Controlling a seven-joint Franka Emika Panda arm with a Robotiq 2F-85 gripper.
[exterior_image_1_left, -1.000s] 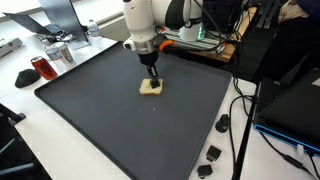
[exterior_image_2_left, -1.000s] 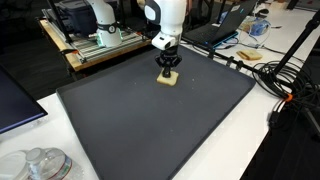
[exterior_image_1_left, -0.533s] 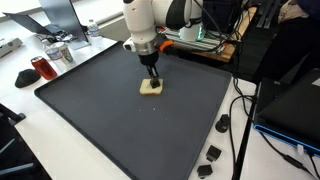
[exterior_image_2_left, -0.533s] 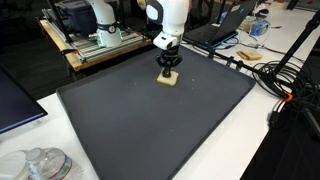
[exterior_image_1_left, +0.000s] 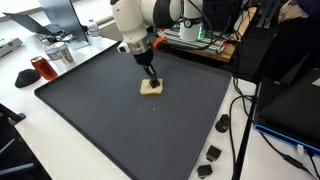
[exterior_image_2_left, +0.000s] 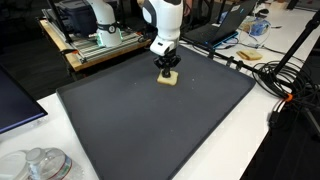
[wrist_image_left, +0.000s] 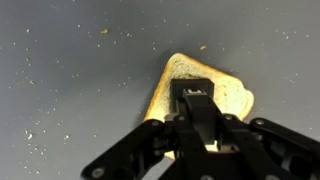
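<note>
hand (exterior_image_1_left: 152, 83) is mostly closed, fingers w/ a small gap, tips down on a slice of toast (exterior_image_1_left: 151, 88) lying flat on the dark mat (exterior_image_1_left: 120, 120) that covers the counter (exterior_image_1_left: 30, 150). in the wrist view the mostly closed fingertips (wrist_image_left: 196, 100) sit right on the toast (wrist_image_left: 228, 95), roughly mid-slice; can't tell if anything is pinched between them. crumbs scattered over the mat around it. in an exterior view the toast (exterior_image_2_left: 169, 81) lies toward the far side of the mat, hand (exterior_image_2_left: 169, 72) straight above and touching it. a red can (exterior_image_1_left: 40, 68) stands off the mat's edge, well apart. small black bits (exterior_image_1_left: 213, 153) lie on the white counter near the cables.
</note>
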